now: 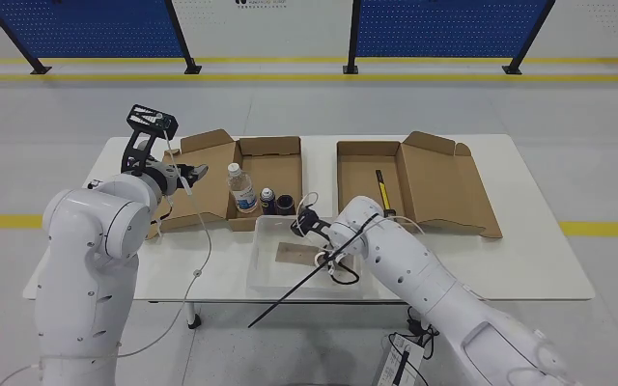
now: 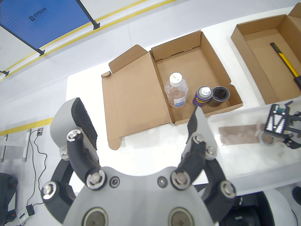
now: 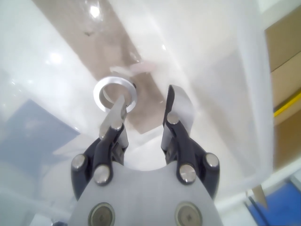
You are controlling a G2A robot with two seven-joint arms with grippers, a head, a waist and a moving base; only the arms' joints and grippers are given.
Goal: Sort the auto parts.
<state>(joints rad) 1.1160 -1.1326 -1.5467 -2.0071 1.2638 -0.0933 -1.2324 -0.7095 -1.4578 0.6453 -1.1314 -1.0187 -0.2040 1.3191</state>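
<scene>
Metal ring (image 3: 112, 81) lies on the floor of the clear bin (image 1: 263, 253) at the near edge of the tabletop (image 1: 541, 241). We log the right tool (image 3: 145, 92) down in the bin, released, one fingertip (image 3: 115, 111) over the ring's hole and the other beside the ring. Left tool (image 2: 136, 104) hangs released above the open lid of the left cardboard box (image 2: 207, 55), which holds a bottle (image 2: 176, 90), a spray can (image 2: 202, 96) and a black cylinder (image 2: 219, 95); a hammer (image 2: 285, 59) lies in the right box (image 2: 261, 55).

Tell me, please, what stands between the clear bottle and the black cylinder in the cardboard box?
A white-capped purple spray can stands between the clear bottle and the black cylinder, plainest in the left wrist view.
</scene>
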